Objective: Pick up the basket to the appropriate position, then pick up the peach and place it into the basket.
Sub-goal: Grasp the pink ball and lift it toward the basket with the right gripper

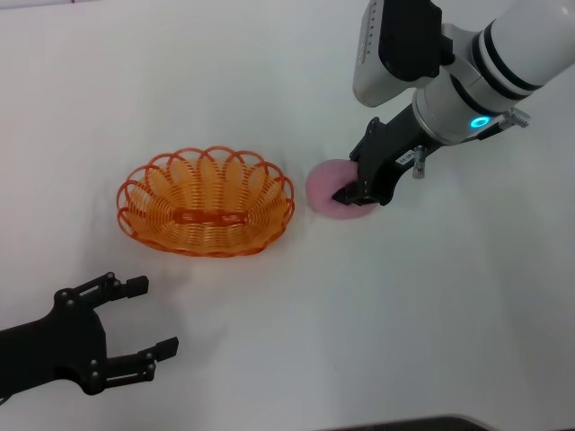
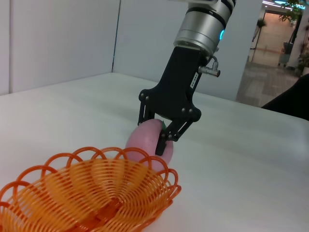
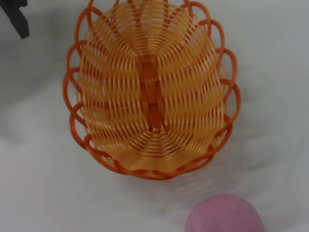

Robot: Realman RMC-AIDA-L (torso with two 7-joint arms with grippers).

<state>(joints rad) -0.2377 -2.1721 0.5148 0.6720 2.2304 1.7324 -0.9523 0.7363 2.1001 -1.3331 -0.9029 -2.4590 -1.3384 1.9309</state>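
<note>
Peach [image 1: 328, 190] looks light, matte and round; right tool [image 1: 359, 192] straddles it mid-desk, fingers around its widest girth beside basket [image 1: 206, 201]. Left tool [image 1: 144, 329] idles wide near the front edge.

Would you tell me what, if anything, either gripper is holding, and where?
The right gripper straddles the peach at its top; contact is unclear. The left gripper is open, holding nothing.

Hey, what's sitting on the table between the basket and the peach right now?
Nothing; a bare strip of white table separates the basket from the peach, clearest in the head view and right wrist view.
</note>
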